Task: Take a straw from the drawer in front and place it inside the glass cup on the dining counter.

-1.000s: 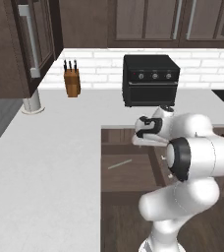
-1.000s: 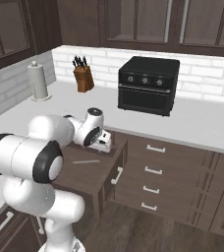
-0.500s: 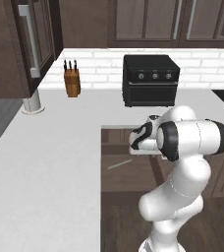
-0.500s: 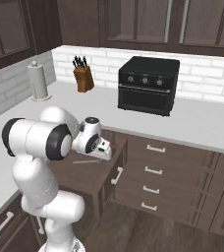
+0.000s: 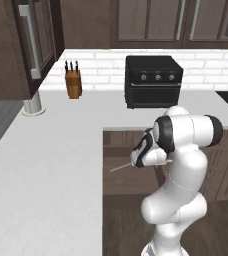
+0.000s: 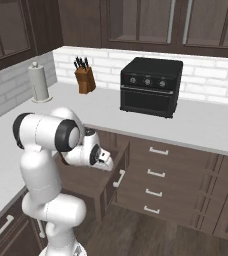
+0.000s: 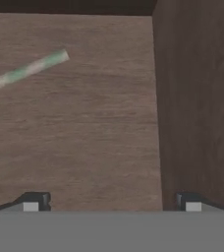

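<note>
Drawer (image 6: 98, 177) stands pulled out from the cabinet front, silver bar handle facing the room; so the opening step looks done. Gripper (image 7: 111, 204) hangs over the drawer interior, pointed down at the wood floor, jaws spread as wide as they go and holding nothing. Straw (image 7: 28, 70) lies flat on the drawer floor, pale with greenish bands, slanted, well off toward the upper left of the hand view and not between the fingers; in the left base view it shows as a thin pale line (image 5: 121, 167) just beside the hand. Judgement: pick not yet made, and the carry to the glass cup on the dining counter is all left to do. Gripper would need to shift toward the straw before closing. No readable writing, brand or label anywhere.
</note>
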{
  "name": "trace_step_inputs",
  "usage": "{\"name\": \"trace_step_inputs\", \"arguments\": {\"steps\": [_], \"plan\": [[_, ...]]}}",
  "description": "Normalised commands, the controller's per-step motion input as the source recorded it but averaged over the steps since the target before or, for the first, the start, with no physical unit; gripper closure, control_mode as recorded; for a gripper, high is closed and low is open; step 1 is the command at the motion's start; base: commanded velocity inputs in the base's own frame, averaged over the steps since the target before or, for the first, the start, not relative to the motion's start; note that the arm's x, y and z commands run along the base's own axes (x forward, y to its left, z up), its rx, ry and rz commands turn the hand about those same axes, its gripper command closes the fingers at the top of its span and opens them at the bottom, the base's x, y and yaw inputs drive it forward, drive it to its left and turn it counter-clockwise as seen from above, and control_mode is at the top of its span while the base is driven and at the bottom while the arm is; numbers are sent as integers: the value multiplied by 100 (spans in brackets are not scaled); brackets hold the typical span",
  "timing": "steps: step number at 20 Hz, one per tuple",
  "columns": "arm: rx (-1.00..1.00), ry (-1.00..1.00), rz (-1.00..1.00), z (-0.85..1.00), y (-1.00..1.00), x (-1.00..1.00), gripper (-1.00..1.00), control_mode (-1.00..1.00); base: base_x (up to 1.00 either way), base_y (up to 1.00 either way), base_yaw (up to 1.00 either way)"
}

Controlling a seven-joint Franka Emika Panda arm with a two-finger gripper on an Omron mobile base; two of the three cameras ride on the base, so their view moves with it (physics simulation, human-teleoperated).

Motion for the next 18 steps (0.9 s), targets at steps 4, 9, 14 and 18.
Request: {"name": "trace_step_inputs", "arguments": {"steps": [4, 9, 14, 18], "plan": [[-3, 0, -5, -29, -42, 0, -100, -100, 0, 0, 0], [-1, 0, -7, -24, -65, 0, -100, -100, 0, 0, 0], [0, 0, -7, -16, -86, -2, -100, -100, 0, 0, 0], [-1, 0, -8, -5, -100, -14, -100, -100, 0, 0, 0]]}}
